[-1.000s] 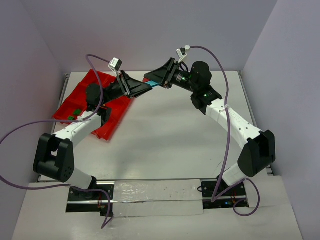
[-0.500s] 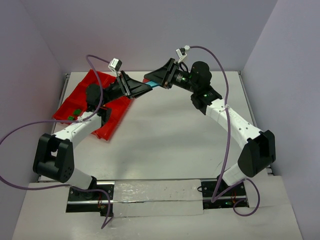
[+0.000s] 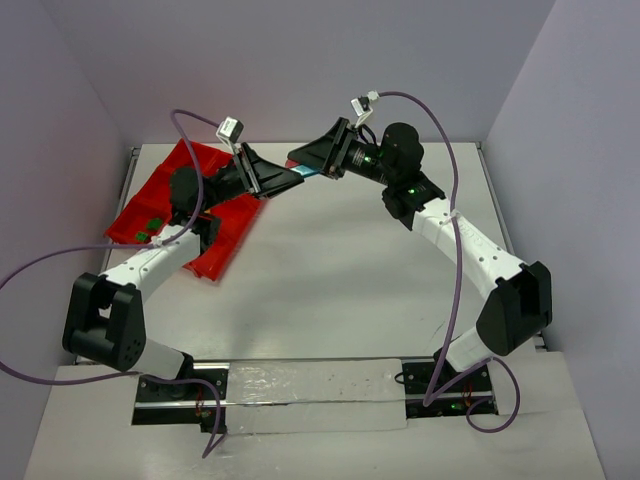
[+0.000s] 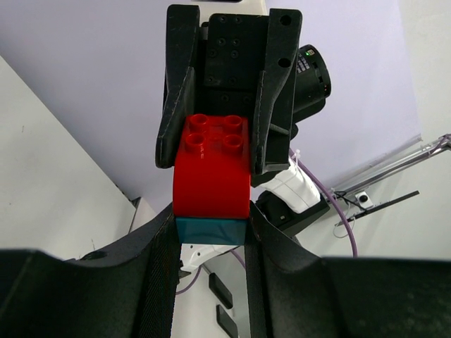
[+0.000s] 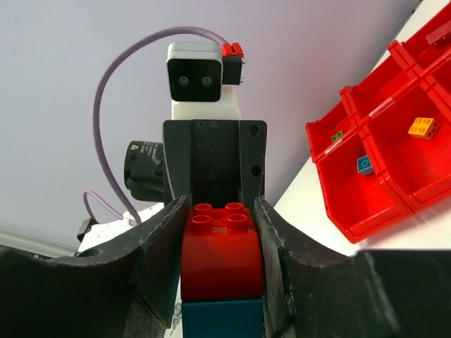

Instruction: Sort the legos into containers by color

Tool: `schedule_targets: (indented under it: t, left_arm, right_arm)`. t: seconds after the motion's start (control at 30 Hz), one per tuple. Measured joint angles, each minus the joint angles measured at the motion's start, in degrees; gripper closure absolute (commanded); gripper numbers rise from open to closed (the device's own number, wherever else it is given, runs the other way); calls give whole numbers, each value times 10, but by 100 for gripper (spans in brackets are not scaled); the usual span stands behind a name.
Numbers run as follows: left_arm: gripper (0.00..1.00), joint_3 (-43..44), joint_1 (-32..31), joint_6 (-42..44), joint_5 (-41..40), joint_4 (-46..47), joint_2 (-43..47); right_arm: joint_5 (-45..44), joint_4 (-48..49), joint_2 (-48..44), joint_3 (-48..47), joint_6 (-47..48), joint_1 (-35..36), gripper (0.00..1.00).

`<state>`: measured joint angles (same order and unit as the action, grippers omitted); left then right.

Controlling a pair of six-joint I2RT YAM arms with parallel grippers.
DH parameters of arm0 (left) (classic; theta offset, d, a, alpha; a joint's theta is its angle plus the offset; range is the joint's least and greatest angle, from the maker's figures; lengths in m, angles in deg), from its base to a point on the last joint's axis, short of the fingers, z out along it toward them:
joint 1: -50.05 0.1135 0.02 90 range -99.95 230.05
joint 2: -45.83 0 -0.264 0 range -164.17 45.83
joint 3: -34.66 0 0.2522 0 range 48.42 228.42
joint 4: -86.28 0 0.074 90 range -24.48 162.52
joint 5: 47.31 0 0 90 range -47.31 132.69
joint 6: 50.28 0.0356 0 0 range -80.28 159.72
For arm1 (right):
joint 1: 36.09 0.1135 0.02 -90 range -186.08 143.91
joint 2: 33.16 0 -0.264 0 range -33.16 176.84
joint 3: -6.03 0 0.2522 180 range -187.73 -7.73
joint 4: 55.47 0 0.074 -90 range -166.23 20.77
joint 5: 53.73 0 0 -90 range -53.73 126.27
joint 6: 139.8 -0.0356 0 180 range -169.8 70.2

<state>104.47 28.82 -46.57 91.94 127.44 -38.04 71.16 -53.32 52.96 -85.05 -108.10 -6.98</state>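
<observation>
A red brick (image 4: pixel 211 176) stacked on a cyan brick (image 4: pixel 210 230) hangs in mid-air between both grippers, above the table's back middle. My left gripper (image 4: pixel 210 218) is shut on the cyan brick. My right gripper (image 5: pixel 220 232) is opening around the red brick (image 5: pixel 222 260), with the cyan brick (image 5: pixel 222 317) below it. In the top view the two grippers, left (image 3: pixel 297 174) and right (image 3: pixel 293 160), meet tip to tip, and a cyan sliver (image 3: pixel 308 171) shows between them. The red tray (image 3: pixel 160 195) lies at the back left.
In the right wrist view the tray's compartments (image 5: pixel 352 211) hold a yellow brick (image 5: pixel 421 127), a cyan brick (image 5: pixel 364 164) and a green brick (image 5: pixel 337 136). Green bricks (image 3: pixel 150 225) lie in a near-left compartment. Walls enclose the table on three sides.
The left gripper stays shut on the stacked pair, and the right gripper is opening to let go. The left arm's elbow has shifted slightly to the left.
</observation>
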Motion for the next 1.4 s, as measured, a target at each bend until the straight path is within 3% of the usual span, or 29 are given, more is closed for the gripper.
schedule_targets:
  t: [0.17,0.4,0.57,0.93,1.17,1.4]
  left_arm:
    - [100,0,3,15,1,-23,11]
    - [100,0,7,27,5,-35,14]
    - [100,0,7,41,15,-54,14]
    - [100,30,9,133,62,-177,14]
    - [100,144,10,316,131,-396,13]
    - [100,194,10,463,185,-569,10]
  right_arm:
    - [3,-15,-1,0,14,0,27]
    - [4,-50,-1,0,36,0,21]
    - [10,-93,-8,-13,60,-7,0]
    - [12,-290,-56,-138,218,-58,0]
    - [56,-391,-72,-157,303,-61,5]
    - [159,-400,-55,-127,319,-63,10]
